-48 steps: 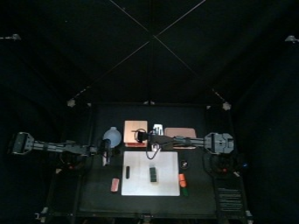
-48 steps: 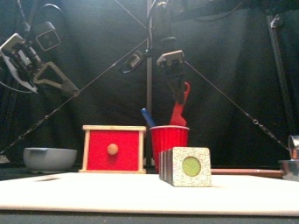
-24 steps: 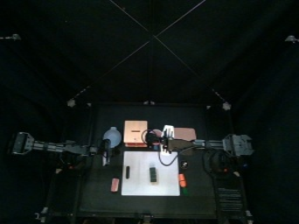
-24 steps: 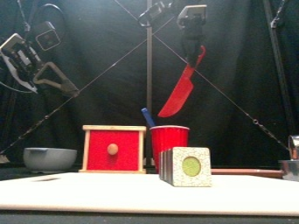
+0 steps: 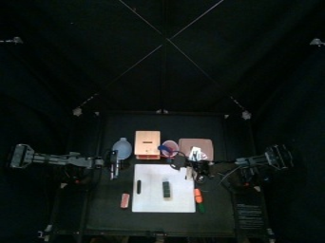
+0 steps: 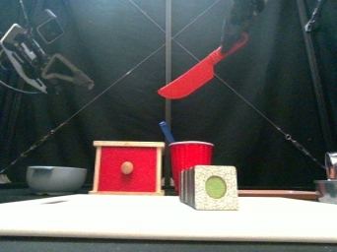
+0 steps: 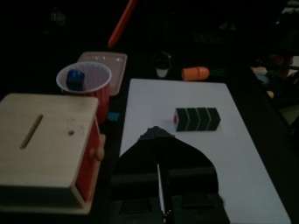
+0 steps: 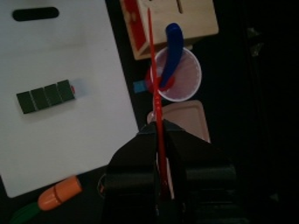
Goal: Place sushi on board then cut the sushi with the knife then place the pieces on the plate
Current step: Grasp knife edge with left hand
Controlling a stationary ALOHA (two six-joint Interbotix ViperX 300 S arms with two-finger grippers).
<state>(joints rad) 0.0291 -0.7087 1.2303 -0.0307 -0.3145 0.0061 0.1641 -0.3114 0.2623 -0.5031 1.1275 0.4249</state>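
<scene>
The red toy knife is clamped in the right gripper above the red cup, its handle partly in view. The dark green sushi roll is seen on the white cutting board. The left gripper's jaws are pressed together, empty.

The black worktop carries a white cutting board at front centre. Behind it, left to right, stand a blue-grey bowl, a wooden box, a red cup and a pink tray. One pink toy food lies left of the board, an orange one right.
</scene>
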